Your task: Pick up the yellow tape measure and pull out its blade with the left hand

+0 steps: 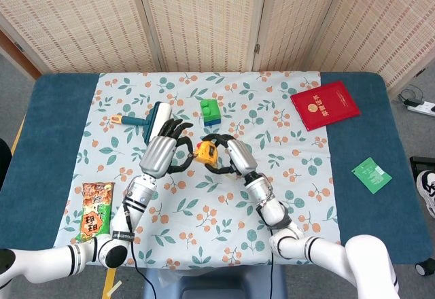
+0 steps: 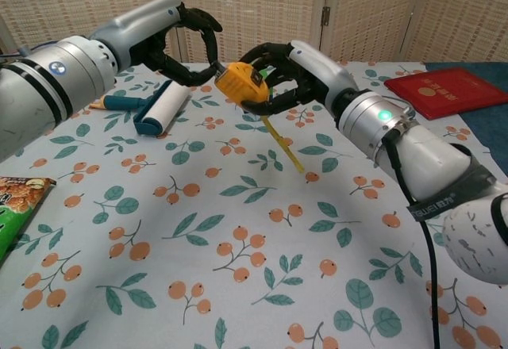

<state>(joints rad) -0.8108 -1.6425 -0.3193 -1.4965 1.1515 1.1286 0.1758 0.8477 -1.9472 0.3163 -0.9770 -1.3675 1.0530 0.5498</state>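
The yellow tape measure (image 1: 206,152) (image 2: 240,82) is held above the floral cloth, gripped by my right hand (image 1: 229,155) (image 2: 292,70), whose fingers wrap its right side. A short length of yellow strap (image 2: 284,144) hangs from under the case down to the cloth. My left hand (image 1: 165,149) (image 2: 184,38) sits just left of the case with its fingers curled in. Its thumb and one fingertip (image 2: 213,60) meet on the case's left corner.
A lint roller (image 1: 155,121) (image 2: 159,105) with a teal handle lies behind the left hand. A green and blue block (image 1: 209,111) stands further back. At the right lie a red booklet (image 1: 325,104) (image 2: 436,91) and a green packet (image 1: 371,174). A snack bag (image 1: 97,210) lies front left.
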